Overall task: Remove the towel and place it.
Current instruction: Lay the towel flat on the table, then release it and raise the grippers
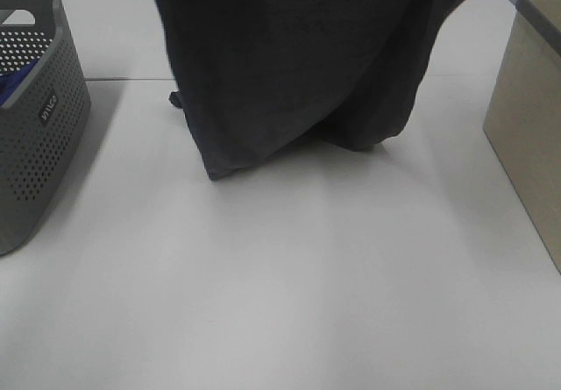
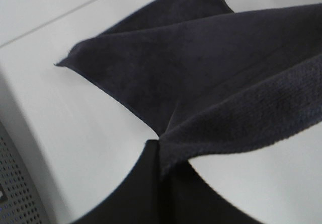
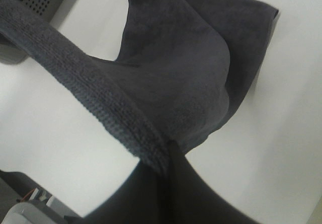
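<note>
Tabletop [image 1: 289, 302] white w/ seam; towel [image 1: 289, 57] over it, basket [image 1: 35, 145] L.

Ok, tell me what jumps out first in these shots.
The dark towel hangs spread across the top middle, its lower folds reaching the white table. A perforated grey basket sits at the left edge, a beige box at the right.

Soft, even light from above washes the white table [image 1: 289, 320] almost featureless. A faint, diffuse shadow lies just in front of the towel [image 1: 298, 66], whose folds go near black. In both wrist views, whatever is nearest the lens beside the towel blurs.
</note>
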